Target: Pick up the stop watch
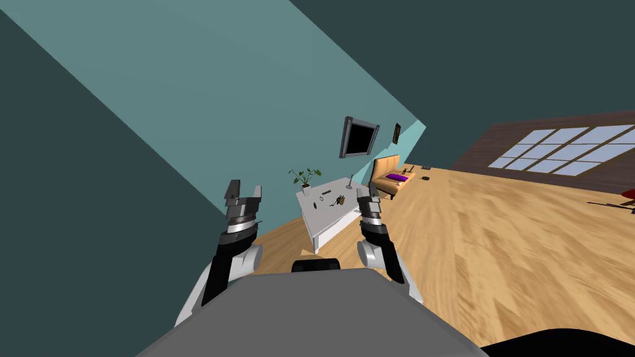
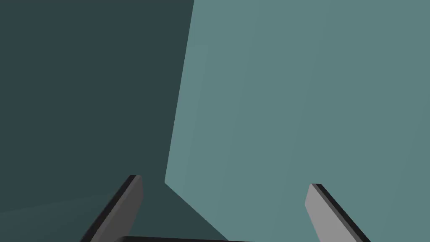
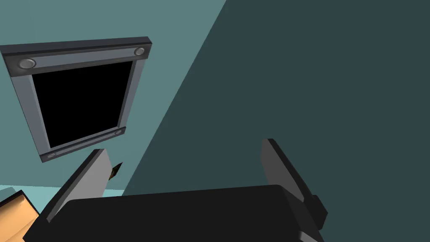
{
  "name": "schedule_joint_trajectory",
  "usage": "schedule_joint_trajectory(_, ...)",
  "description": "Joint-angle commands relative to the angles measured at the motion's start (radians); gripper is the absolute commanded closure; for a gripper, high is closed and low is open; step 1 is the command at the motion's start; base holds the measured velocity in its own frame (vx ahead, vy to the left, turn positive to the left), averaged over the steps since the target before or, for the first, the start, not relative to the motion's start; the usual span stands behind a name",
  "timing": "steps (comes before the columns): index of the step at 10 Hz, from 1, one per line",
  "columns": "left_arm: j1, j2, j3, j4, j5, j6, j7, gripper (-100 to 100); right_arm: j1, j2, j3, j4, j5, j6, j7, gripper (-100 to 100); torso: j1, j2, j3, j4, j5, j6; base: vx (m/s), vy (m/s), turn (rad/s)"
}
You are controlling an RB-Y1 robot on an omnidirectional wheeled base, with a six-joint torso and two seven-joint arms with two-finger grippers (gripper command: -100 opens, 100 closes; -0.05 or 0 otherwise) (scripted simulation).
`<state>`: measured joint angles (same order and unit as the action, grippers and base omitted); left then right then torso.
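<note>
Left gripper (image 1: pixel 244 191) raised, fingers wide, empty. Right gripper (image 1: pixel 370 198) same, wide and empty. White table (image 1: pixel 332 215) ahead between the 2, nearer the right arm, well apart from both. Small dark items (image 1: pixel 340 199) on top; stop watch presumably among them, too small to single out.

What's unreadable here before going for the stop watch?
Stop watch: head view, small dark items on the white table are too small to tell apart.
Table's far end: head view, hidden behind the right pincer.
Things on the sofa: head view, too small to name.
</note>
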<state>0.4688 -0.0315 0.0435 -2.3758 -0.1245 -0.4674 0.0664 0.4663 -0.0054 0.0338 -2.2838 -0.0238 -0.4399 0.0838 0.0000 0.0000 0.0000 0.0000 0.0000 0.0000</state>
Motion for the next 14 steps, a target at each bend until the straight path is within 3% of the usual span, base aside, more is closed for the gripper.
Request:
schedule_joint_trajectory(1, 0.000, 0.000, 0.000, 0.000, 0.000, 0.000, 0.000, 0, 0.004, -0.032, 0.002, 0.010, 0.004, 0.006, 0.001, -100, 0.000, 0.000, 0.000, 0.000, 0.000, 0.000, -0.012, 0.007, 0.050)
schedule_joint_trajectory(5, 0.000, 0.000, 0.000, 0.000, 0.000, 0.000, 0.000, 0, 0.030, -0.133, 0.015, 0.063, 0.025, 0.038, 0.004, -100, 0.001, 0.003, 0.002, 0.001, 0.000, 0.000, -0.046, 0.020, 0.094)
schedule_joint_trajectory(6, 0.000, 0.000, 0.000, 0.000, 0.000, 0.000, 0.000, 0, 0.030, -0.133, 0.015, 0.063, 0.025, 0.038, 0.004, -100, 0.002, 0.004, 0.002, 0.001, 0.000, 0.000, -0.046, 0.017, 0.036)
schedule_joint_trajectory(14, 0.000, 0.000, 0.000, 0.000, 0.000, 0.000, 0.000, 0, 0.126, -0.344, 0.068, 0.242, 0.097, 0.152, 0.018, -100, 0.003, 0.009, 0.005, 0.002, 0.001, 0.000, -0.099, 0.045, 0.155)
